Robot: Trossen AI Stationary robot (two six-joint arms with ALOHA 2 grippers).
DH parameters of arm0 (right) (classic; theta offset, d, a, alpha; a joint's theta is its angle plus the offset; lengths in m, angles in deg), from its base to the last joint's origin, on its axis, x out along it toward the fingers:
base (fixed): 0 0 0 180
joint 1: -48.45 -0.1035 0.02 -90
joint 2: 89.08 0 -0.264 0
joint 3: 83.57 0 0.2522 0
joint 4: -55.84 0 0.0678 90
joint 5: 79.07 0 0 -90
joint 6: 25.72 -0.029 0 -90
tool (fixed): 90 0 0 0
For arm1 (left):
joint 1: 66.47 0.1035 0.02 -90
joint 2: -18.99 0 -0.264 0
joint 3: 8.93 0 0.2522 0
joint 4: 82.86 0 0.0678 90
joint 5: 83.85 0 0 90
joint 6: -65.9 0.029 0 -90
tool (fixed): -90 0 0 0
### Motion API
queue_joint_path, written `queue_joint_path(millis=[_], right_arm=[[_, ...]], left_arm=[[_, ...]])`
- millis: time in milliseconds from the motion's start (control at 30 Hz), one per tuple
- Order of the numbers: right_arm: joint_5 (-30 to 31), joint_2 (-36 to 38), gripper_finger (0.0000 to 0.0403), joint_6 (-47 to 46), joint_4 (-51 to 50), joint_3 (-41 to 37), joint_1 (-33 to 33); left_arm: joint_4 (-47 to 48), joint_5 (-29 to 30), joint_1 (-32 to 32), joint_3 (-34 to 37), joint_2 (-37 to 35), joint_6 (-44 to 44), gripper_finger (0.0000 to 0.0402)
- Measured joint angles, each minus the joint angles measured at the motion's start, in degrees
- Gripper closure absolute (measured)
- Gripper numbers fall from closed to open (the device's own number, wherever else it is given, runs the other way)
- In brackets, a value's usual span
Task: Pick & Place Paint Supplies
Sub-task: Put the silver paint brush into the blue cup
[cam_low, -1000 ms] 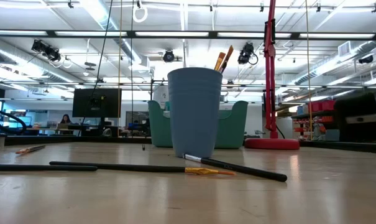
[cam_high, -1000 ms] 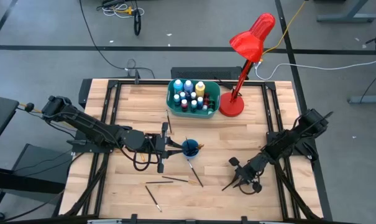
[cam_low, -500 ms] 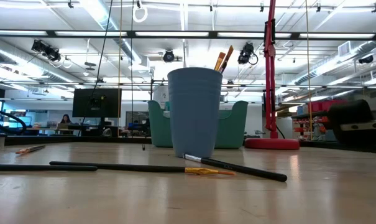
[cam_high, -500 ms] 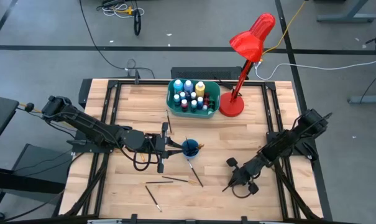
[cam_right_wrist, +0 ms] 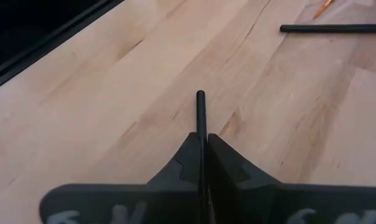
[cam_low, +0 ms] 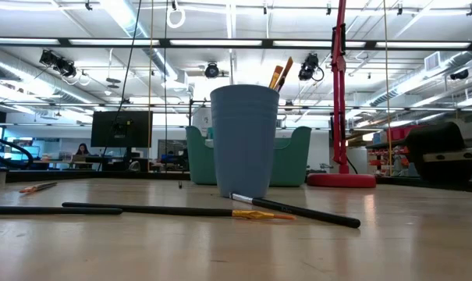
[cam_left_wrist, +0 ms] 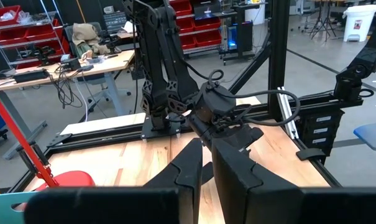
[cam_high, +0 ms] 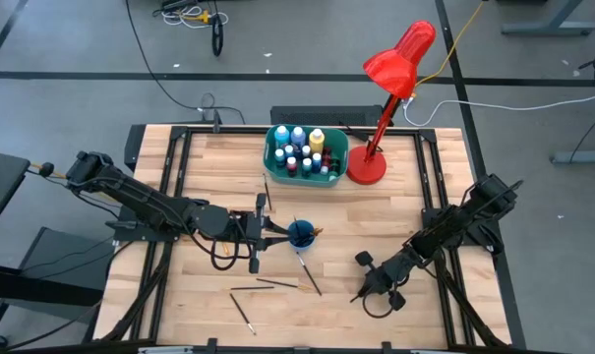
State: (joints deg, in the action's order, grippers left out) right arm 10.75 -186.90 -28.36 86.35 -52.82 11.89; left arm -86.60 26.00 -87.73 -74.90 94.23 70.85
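Observation:
My right gripper hovers over the near right part of the table and is shut on a thin black paintbrush. My left gripper hangs nearly shut, well above the table and the blue cup, which holds a few brushes. Loose brushes lie flat on the wood near the cup and further toward the near edge. The paint bottles stand in the teal tub at the far edge. My right gripper pinches the black brush handle between its two fingers. The brush lies along the fingers, and its free end sticks out past the tips over the wood. Whether that end touches the table cannot be told.
The red desk lamp stands by its base to the right of the tub. Another brush lies ahead of my right gripper. The low view shows brushes in front of the cup. Bare wood lies between the two grippers.
My right gripper has come down a little and closed on the brush. Part of that arm still shows in the low view at its right edge. The left arm has kept still.

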Motion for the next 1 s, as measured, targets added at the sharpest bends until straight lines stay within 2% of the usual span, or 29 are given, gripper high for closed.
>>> queue_joint_path(millis=[133, 267, 433, 533, 700, 767, 900, 1000], right_arm=[[-0.5, 0.2, 0.0395, 2.6, 2.6, -0.2, 0.1], [-0.3, 1.7, 0.0395, 6.7, 10.1, 0.3, 0.5], [-0.4, 4.1, 0.0396, 17.5, 6.0, 4.1, 2.0], [2.4, 6.0, 0.0396, 25.3, -6.6, 9.9, 3.2], [10.5, 7.9, 0.0396, 38.5, -42.3, 25.1, 6.2], [13.8, 7.9, 0.0396, 43.0, -53.6, 31.1, 7.4], [19.2, 7.9, 0.0397, 52.5, -65.0, 40.9, 8.5], [26.0, 7.9, 0.0397, 62.1, -71.2, 47.1, 8.4]], left_arm=[[0.0, 0.0, 0.0, 0.0, 0.0, 0.0, 0.0354], [0.0, 0.0, 0.0, 0.0, 0.0, 0.0, 0.0354], [0.0, 0.0, 0.0, 0.0, 0.0, 0.0, 0.0354], [0.0, 0.0, 0.0, 0.0, 0.0, 0.0, 0.0354], [0.0, 0.0, 0.0, 0.0, 0.0, -1.7, 0.0354], [0.0, 0.0, 0.0, 0.0, 0.0, -3.6, 0.0354], [0.0, 0.0, 0.0, 0.0, 0.0, -7.6, 0.0354], [0.0, 0.0, 0.0, 0.0, 0.0, -8.0, 0.0354]])
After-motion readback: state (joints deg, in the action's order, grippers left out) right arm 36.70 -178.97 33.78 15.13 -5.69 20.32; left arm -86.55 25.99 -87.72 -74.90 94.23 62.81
